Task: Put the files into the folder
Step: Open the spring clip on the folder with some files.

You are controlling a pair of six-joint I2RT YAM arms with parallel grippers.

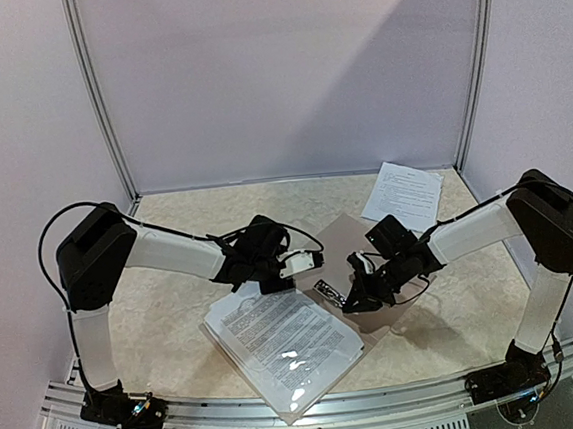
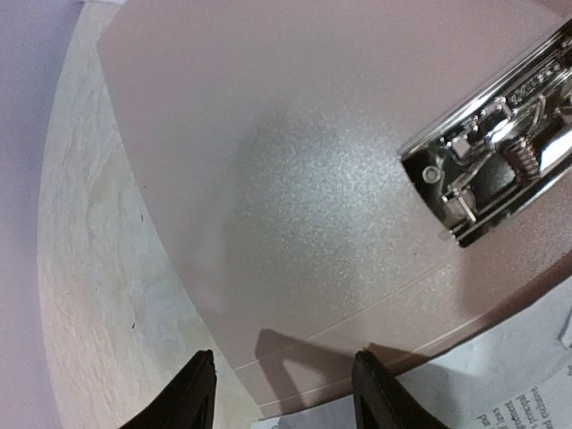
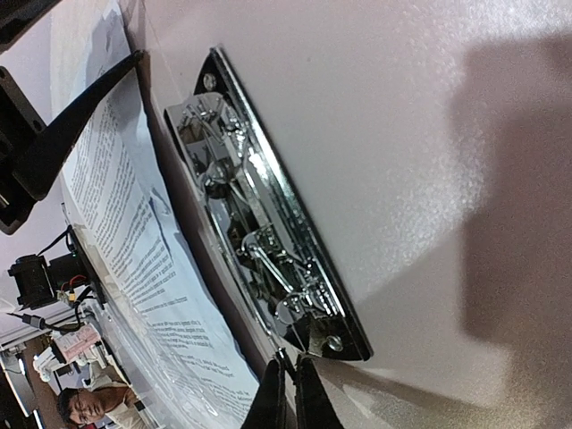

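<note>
Files [image 1: 277, 336] lie on the open folder's [image 1: 354, 241] near side, mid-table; one sheet [image 1: 402, 192] sits well apart behind. Left gripper [image 2: 286, 398] hangs half open and empty over the cover. Right gripper [image 3: 290, 393] fingers are pressed together, gripping nothing visible, at the clip [image 3: 268, 241] end (probably for its lever). Square the stack under it. Speckled beige table [image 1: 166, 325], white walls [image 1: 284, 74].

The speckled beige counter [image 1: 175, 320] carries an open tan folder [image 1: 344, 238] at its middle. A stack of printed sheets [image 1: 278, 341] reaches its near edge, and a single printed sheet [image 1: 402, 194] lies by the far right corner.
</note>
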